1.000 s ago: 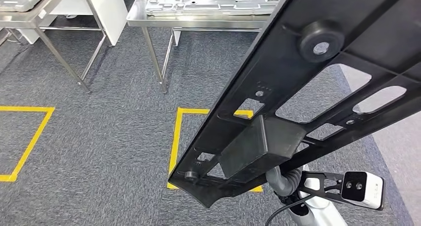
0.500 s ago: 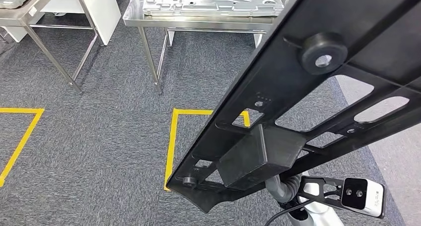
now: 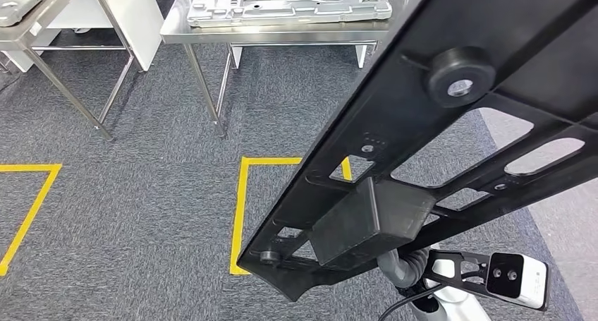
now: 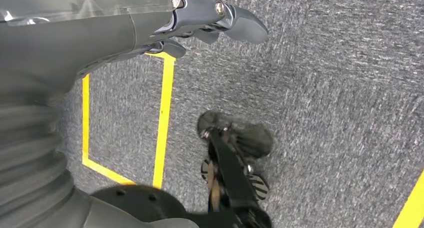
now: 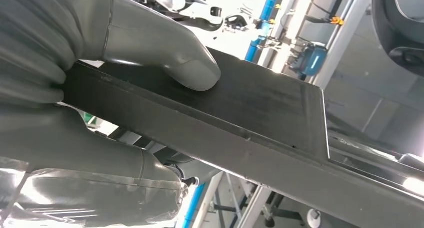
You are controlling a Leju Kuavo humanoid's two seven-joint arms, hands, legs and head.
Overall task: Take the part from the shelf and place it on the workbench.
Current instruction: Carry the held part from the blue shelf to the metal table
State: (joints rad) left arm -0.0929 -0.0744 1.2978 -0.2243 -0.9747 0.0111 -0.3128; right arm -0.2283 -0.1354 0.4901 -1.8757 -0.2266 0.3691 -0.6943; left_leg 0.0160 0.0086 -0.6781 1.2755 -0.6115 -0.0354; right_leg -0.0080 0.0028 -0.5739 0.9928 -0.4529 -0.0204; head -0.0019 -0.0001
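Note:
The long black plastic part (image 3: 437, 123) with slots, a round boss and a box-shaped block slants across the right of the head view, held up in the air over the carpet. In the right wrist view my right hand (image 5: 125, 42) grips the part (image 5: 260, 102), thumb pressed on its flat face and fingers underneath. Its ribbed wrist cover (image 3: 402, 264) pokes out below the part. The steel workbench (image 3: 282, 35) stands ahead at the top of the head view. My left hand (image 4: 200, 22) hangs over the carpet, holding nothing.
A grey stamped metal plate (image 3: 282, 0) lies on the workbench. A second steel table (image 3: 42, 35) stands to the left of it. Yellow tape squares (image 3: 240, 208) mark the grey carpet in front of both tables.
The whole scene has slid left and slightly toward me, so the camera has moved; more of the workbench top shows. The part stays in the same place in my right hand.

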